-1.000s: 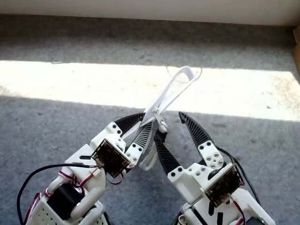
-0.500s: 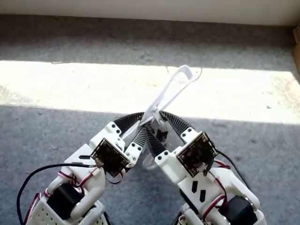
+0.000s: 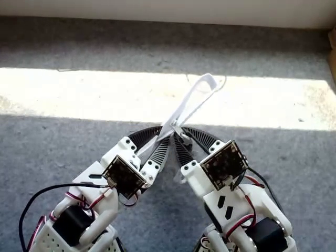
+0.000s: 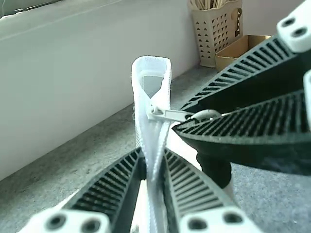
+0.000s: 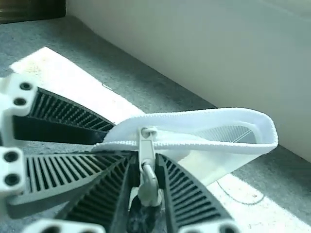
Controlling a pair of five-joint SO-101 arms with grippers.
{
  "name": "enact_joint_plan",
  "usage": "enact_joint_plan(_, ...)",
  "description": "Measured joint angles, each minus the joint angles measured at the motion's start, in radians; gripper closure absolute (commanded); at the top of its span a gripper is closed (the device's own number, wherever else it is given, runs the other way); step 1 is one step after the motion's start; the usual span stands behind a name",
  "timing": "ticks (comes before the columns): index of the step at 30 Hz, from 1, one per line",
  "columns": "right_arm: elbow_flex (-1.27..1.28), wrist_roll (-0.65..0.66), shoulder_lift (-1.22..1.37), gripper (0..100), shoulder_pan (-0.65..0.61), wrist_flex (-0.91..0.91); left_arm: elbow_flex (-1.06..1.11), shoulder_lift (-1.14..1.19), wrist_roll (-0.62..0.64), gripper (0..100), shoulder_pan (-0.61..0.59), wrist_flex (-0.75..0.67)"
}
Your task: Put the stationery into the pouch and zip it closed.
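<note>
A white mesh pouch [image 3: 192, 100] is held up edge-on above the grey carpet, its zipper partly undone near the top end. My left gripper [image 3: 164, 137] is shut on the pouch's lower edge; the left wrist view shows its ribbed fingers [image 4: 116, 189] clamping the fabric [image 4: 151, 92]. My right gripper [image 3: 180, 134] sits right beside it, shut on the metal zipper pull [image 5: 148, 180] of the pouch [image 5: 209, 138]. From the left wrist view the right gripper [image 4: 192, 121] pinches the pull [image 4: 176, 115]. No loose stationery shows.
The grey carpet [image 3: 63, 142] carries a bright sunlit band [image 3: 94, 94] across the middle. A white wall [image 3: 168, 8] closes the far side. A beige perforated basket [image 4: 216, 26] and a cardboard box [image 4: 240, 46] stand against the wall.
My right gripper, open and off to the right a second ago, swung in towards the pouch and shut on the zipper pull. The left gripper and the pouch stayed put.
</note>
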Motion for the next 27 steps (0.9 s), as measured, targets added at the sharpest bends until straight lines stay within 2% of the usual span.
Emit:
enact_joint_plan(8,-0.074,-0.002,0.009,99.1,0.002,0.0,0.0,0.0,0.0,99,0.002,0.0)
enact_joint_plan(14,-0.077,-0.055,0.02,99.1,0.006,-0.049,0.0,-0.002,0.0,99,-0.002,0.0)
enact_joint_plan(21,-0.075,-0.123,0.028,99.1,0.107,-0.124,0.0,-0.002,-0.002,99,-0.003,-0.005)
enact_joint_plan(27,-0.075,-0.13,0.041,99.1,0.132,-0.161,-0.002,-0.021,-0.008,99,0.003,0.037)
